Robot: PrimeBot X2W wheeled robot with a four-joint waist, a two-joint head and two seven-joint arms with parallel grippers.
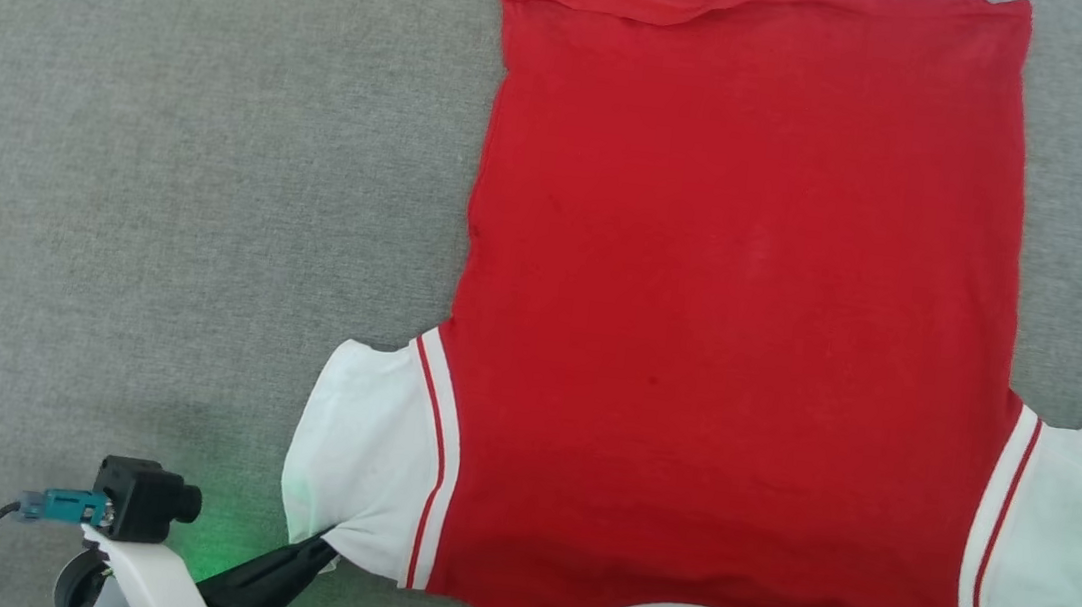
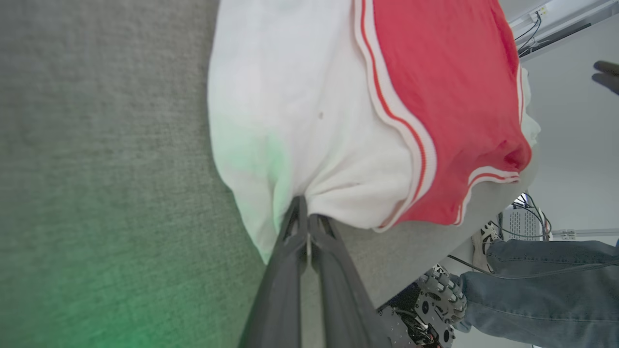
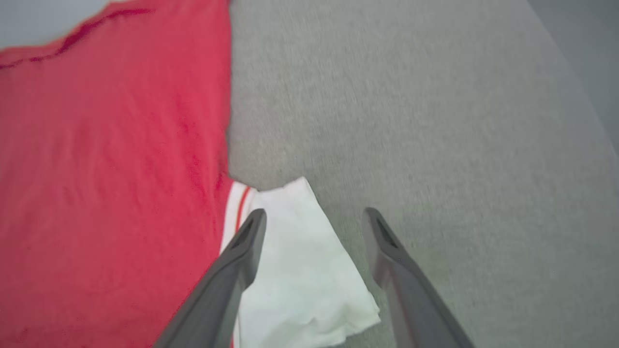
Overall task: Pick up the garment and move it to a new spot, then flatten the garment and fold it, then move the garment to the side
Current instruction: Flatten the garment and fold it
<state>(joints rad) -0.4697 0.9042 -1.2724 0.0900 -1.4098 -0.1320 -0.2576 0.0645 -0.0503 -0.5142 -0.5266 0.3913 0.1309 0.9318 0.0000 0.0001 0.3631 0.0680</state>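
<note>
The garment [image 1: 741, 315] lies spread flat on the grey table, plain red side up, collar at the near edge and hem at the far edge. A white sleeve sticks out on each side. My left gripper [image 1: 325, 544] is shut on the bottom corner of the left white sleeve; the left wrist view shows its fingertips [image 2: 303, 205] pinching the bunched white cloth of the garment [image 2: 314, 106]. My right gripper [image 3: 314, 217] is open well above the table, off to the right of the right white sleeve [image 3: 300, 270], nothing between its fingers, with the red body of the garment [image 3: 96, 169] to its left.
Grey felt covers the table [image 1: 165, 153], with wide bare room to the left of the garment. The left arm's wrist camera [image 1: 140, 498] shows at the lower left. Past the table's near edge, a person's leg in jeans [image 2: 541, 290] and cables [image 2: 527, 222] are visible.
</note>
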